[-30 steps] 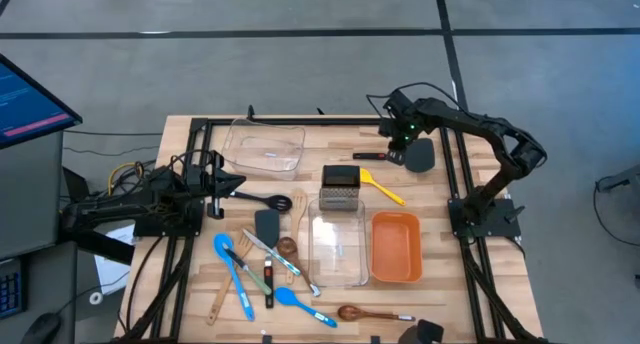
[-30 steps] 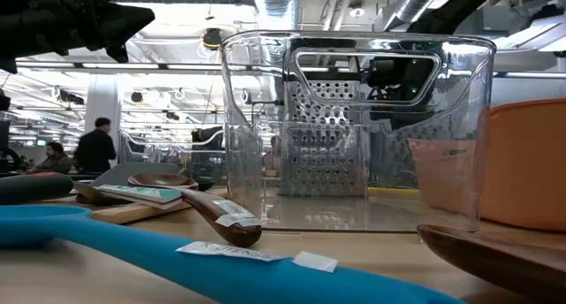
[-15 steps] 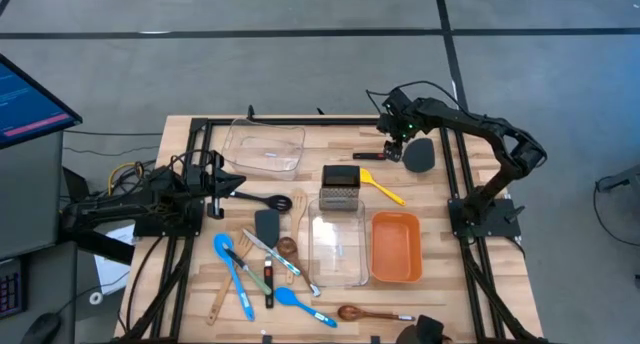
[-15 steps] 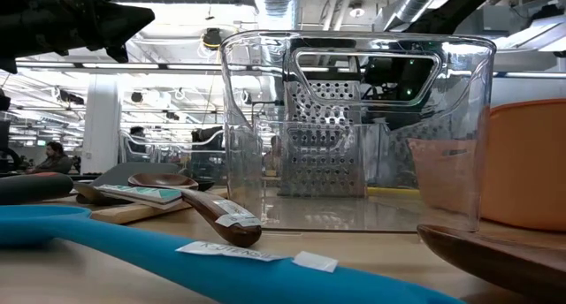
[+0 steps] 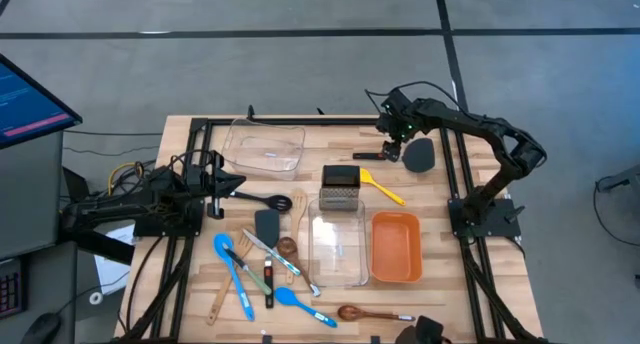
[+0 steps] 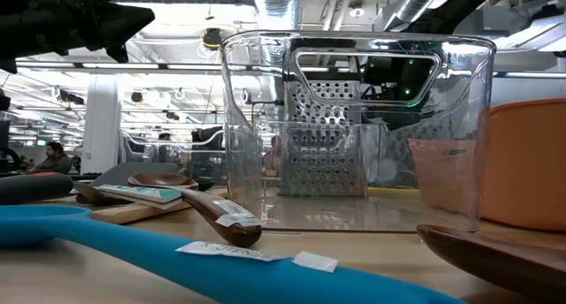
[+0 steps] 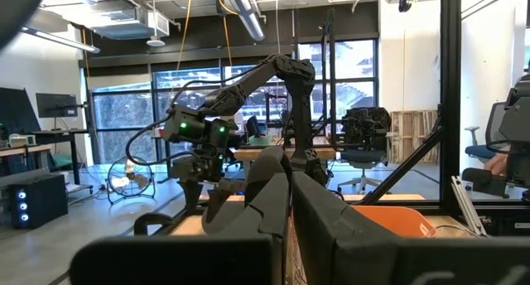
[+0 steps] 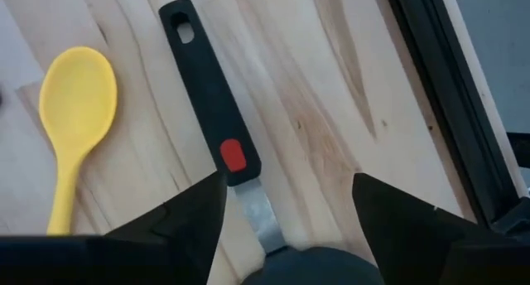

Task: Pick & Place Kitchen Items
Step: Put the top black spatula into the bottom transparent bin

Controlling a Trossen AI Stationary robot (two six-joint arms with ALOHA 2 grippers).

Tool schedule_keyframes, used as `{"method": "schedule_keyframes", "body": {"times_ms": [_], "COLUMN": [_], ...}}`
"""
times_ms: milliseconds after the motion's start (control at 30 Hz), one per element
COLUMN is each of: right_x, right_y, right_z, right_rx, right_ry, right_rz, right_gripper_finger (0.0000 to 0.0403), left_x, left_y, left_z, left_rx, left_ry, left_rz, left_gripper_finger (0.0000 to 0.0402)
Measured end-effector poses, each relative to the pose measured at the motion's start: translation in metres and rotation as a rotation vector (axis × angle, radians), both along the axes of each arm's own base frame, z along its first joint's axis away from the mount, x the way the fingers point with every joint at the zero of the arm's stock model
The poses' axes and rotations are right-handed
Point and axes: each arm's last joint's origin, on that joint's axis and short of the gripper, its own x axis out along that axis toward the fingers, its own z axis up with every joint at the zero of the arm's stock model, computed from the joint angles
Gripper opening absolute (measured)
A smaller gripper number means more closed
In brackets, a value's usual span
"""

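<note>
From above, the right hand hangs spread over the black turner at the worktop's far right; the left hand waits clenched; in the right wrist view, fingers straddle its handle: likely pre-grasp, so descend and close next.

Grey floor under the table; ceiling ducts, tall windows, office chair beyond.

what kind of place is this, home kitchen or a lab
Likely a robotics lab or open workshop, not a home kitchen: exposed silver ceiling ducts, my own dark right robot arm on this table, and black office chairs beyond the wooden table.
</note>
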Motion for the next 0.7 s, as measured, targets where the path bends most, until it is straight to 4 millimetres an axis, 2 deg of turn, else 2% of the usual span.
{"method": "schedule_keyframes", "body": {"times_ms": [700], "right_x": [0.0043], "right_y": [-0.0041], "right_z": [0.0023], "right_rx": [-0.041], "right_ry": [-0.051], "right_rz": [-0.007], "right_gripper_finger": [0.0255], "left_x": [0.0000], "left_y": [0.0000], "left_z": [0.0000], "left_rx": [0.000], "left_ry": [0.000], "left_rz": [0.000], "left_gripper_finger": [0.0008]}}
